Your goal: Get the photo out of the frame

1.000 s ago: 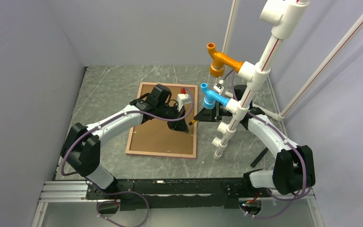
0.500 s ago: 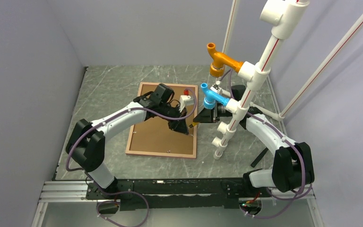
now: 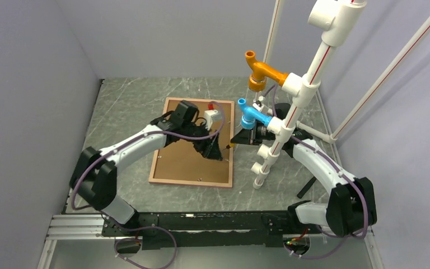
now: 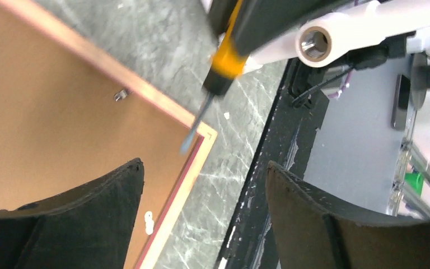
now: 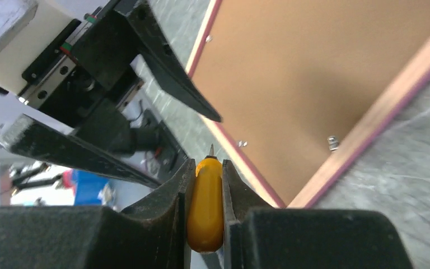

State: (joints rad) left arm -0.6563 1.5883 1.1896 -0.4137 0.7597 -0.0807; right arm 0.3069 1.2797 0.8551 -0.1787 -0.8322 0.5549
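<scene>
Frame (image 3: 190, 182) lies flat on the table (image 3: 129, 106), back side up, in front of the left arm. Its long axis runs from the near edge toward the far wall, turned slightly off square, with the narrow ends near and far. The opening is filled by the brown board (image 3: 185, 159). Photo is not seen in any view and is judged to sit under the board, face down. Right tool (image 5: 206, 165) is clamped on the yellow handle of a screwdriver (image 5: 204, 213), blade pointing toward the frame's right edge. In the left wrist view the blade tip is seen over the border close to a corner of the frame; contact cannot be told, as the blade is blurred. Left tool (image 4: 204, 165) is spread wide with nothing between its jaws, hanging above the board's right side, just beside the blade. Small metal tabs (image 4: 121, 95) are noted along the inner edge of the border. The step in hand is judged to be the freeing of these tabs so that the board can be lifted. The blade should be slid flat under a tab and levered outward, not driven into the board. The frame is light and may skid, so it should be pressed down by the left tool clear of the blade. Each tab should be worked in turn before the board is lifted.
</scene>
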